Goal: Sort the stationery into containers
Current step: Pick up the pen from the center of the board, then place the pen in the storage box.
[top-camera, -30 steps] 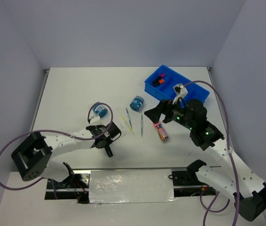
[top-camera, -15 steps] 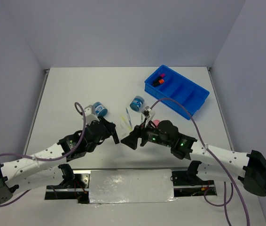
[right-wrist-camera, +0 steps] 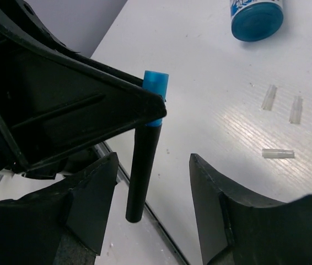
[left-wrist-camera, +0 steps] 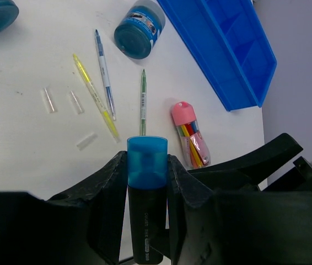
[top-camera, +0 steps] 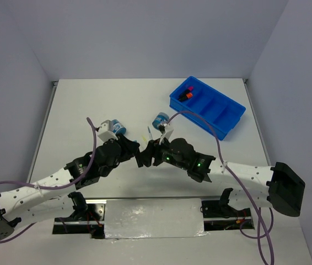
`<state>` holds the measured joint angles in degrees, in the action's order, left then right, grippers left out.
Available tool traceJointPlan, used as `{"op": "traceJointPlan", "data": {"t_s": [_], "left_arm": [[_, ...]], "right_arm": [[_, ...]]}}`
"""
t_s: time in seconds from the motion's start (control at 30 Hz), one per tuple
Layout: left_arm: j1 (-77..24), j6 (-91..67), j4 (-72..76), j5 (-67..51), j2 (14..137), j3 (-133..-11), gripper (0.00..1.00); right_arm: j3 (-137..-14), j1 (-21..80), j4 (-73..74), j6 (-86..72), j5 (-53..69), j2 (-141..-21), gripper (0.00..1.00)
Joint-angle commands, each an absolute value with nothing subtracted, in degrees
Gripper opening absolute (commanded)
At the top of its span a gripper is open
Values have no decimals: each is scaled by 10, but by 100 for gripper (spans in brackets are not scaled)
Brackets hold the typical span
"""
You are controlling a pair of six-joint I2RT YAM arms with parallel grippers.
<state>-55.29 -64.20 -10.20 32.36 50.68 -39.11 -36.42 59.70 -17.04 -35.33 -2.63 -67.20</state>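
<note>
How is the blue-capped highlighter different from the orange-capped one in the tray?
The blue-capped highlighter wears a blue cap; the orange-capped highlighter an orange one. The blue-capped highlighter is pinched in the left gripper, off the table; the orange-capped highlighter lies in an end compartment of the blue tray, beside a pink-capped highlighter. Both have black barrels.

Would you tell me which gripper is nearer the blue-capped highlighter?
Left. The left gripper clamps the blue-capped highlighter at its cap; the right gripper brackets its barrel, fingers open, not touching.
</note>
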Motion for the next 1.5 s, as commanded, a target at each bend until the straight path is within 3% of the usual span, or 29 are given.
{"op": "traceJointPlan", "data": {"t_s": [0.0, 0.17, 0.3, 0.37, 0.4, 0.57, 0.63, 0.73, 0.9, 1.13, 1.4, 1.47], "left_arm": [[-555, -630, -70, 311, 501, -410, 0], [-555, -635, -70, 300, 510, -415, 0], [-555, -632, -68, 302, 509, -418, 4], [-555, -628, -83, 323, 512, -435, 48], [-555, -630, -122, 338, 518, -446, 99], [-540, -646, -291, 496, 561, -591, 99], [-512, -699, -428, 553, 578, -674, 99], [-482, -724, -530, 570, 598, -747, 100], [-475, -594, -457, 514, 559, -717, 99], [-474, -510, -374, 404, 512, -590, 99], [-475, -467, -379, 358, 524, -565, 99], [-475, -461, -375, 353, 517, -558, 99]], "right_arm": [[-403, 609, -220, -357, -31, -693, 62], [-415, 611, -238, -361, -32, -722, 44], [-429, 612, -229, -368, -47, -739, 0], [-431, 608, -223, -369, -68, -738, 0], [-432, 604, -209, -378, -75, -737, 0], [-460, 524, -118, -450, -124, -737, 0], [-475, 491, -67, -472, -151, -730, 0], [-513, 405, 8, -494, -198, -749, 0], [-664, 245, 104, -496, -197, -855, 0], [-983, 150, 235, -460, -137, -1088, 0], [-1116, 117, 290, -480, -109, -1225, 3], [-1114, 116, 279, -481, -102, -1231, 11]]}}
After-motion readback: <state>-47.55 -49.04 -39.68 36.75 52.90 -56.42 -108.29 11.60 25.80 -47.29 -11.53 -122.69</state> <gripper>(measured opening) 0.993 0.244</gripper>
